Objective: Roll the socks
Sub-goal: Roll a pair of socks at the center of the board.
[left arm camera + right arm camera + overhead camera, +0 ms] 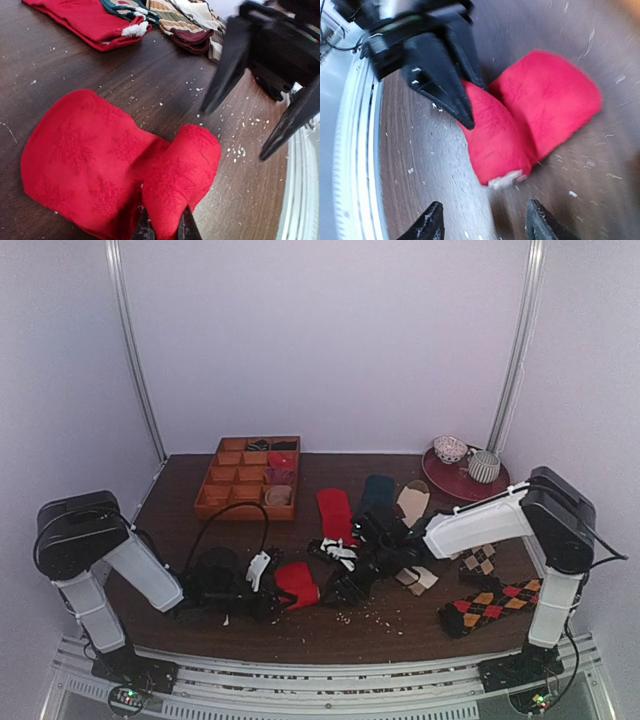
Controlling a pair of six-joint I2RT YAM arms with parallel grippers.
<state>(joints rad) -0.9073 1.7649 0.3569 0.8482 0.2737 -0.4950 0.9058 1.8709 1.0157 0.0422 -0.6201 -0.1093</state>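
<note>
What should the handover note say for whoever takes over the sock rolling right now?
Left gripper: shut on a raised fold of the red sock, front centre.
Right gripper: open and holding nothing, just beside that sock.
Other socks: the flat red sock, dark teal sock and beige sock lie behind it. The argyle socks are off to the right. All of these are unrolled.
Done: one end of the red sock is folded over. No loose sock looks fully rolled.
Left: finish this roll, then do the others.
</note>
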